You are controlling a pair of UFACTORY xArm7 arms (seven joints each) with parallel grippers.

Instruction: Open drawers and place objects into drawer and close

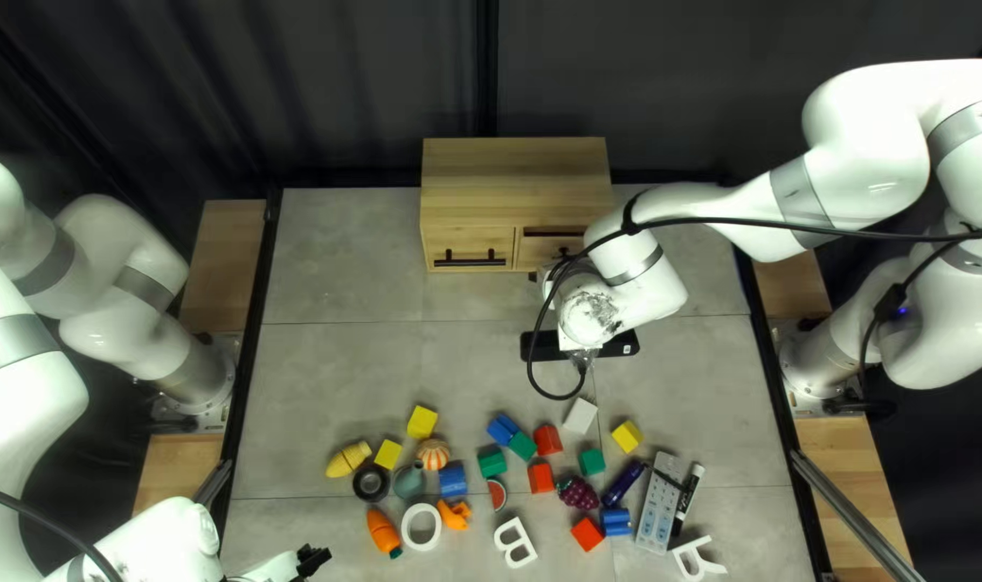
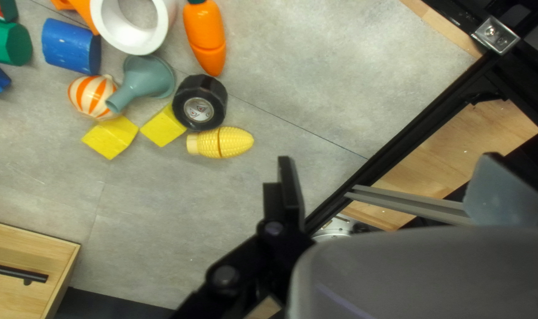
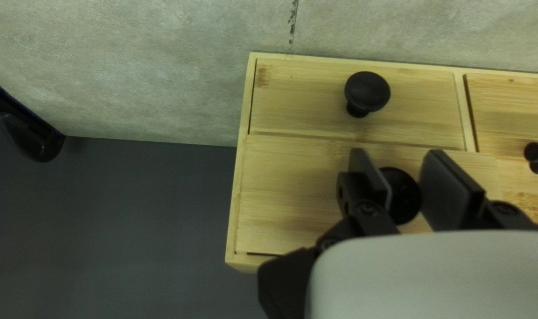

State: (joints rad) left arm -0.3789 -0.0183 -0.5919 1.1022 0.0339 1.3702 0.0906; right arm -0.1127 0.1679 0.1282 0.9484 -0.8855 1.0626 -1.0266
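Our right arm's jaws pinch the black round knob (image 3: 402,195) of a drawer in the light wooden chest of drawers (image 1: 514,186), one finger on each side. We judge this a grip for pulling the drawer straight out. The neighbouring drawer's black knob (image 3: 366,94) sits free just beside it, nearer the grey worktop (image 1: 337,323). We cannot tell whether the gripped drawer is out at all. A flat black slab (image 1: 539,346) lies under the right wrist, in front of the chest, and might stand in a low drawer's way. Our left arm's jaws are spread and empty over the worktop's near left corner, near the yellow toy corn cob (image 2: 220,141) and black tape roll (image 2: 200,108). The other toys and blocks lie scattered along the near edge, well apart from the chest.
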